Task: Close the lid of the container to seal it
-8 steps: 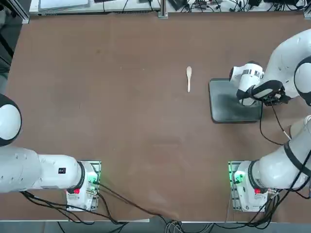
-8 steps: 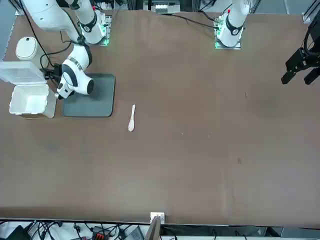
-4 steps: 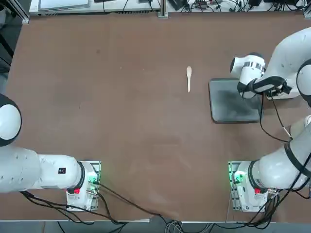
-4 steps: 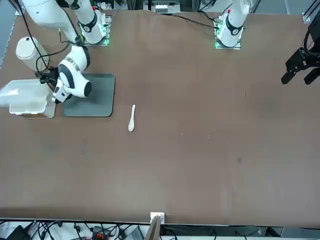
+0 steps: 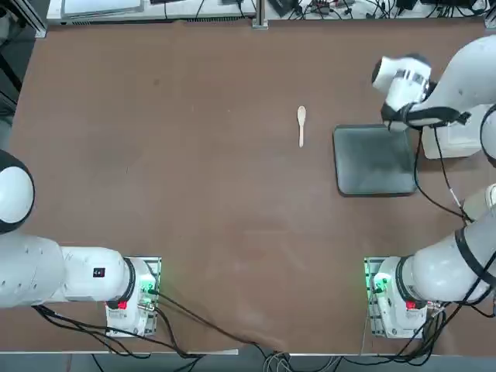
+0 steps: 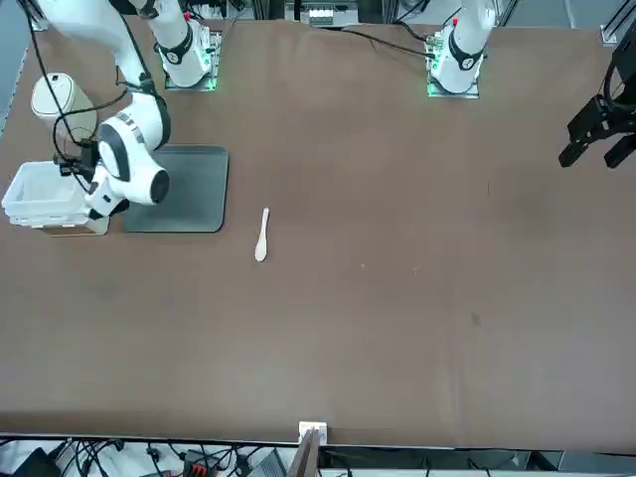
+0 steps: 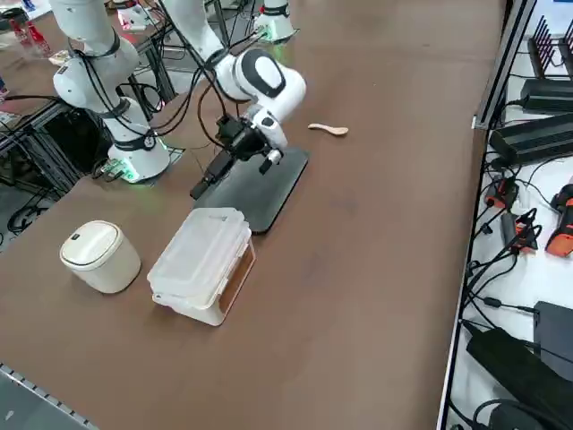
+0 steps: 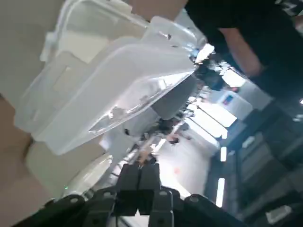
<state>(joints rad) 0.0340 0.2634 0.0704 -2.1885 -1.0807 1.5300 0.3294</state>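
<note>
Though the lid [image 7: 204, 251] already lies down over the container [image 7: 199, 288], nothing shows whether it has clicked shut all round, so the step in hand reads as the tail of the swing-down, with the sealing press not yet made.

Going left to right in the right side view: a round whitish canister [image 7: 99, 256] stands at the table's near-left corner, just beside it sits the white translucent box with its flap on top, and past that the dark grey tray [image 7: 265, 186] lies flat, with a small wooden spoon [image 7: 329, 130] well beyond. The right gripper [image 7: 205, 185] hangs in the air beside the tray, near the back edge of the box but apart from it, pointing nearly level. Its 2 fingers [image 8: 139, 182] are pressed together with nothing between them, as the wrist view shows.

In the front view the box [image 6: 42, 195] sits at the far left of the table, beside the tray [image 6: 194, 189].

The next move, as I judge it, calls for bringing the closed fingertips down onto the lid's top near its free edge and pressing firmly so the rim snaps on. Pressing off-centre could tip or slide the light box.
</note>
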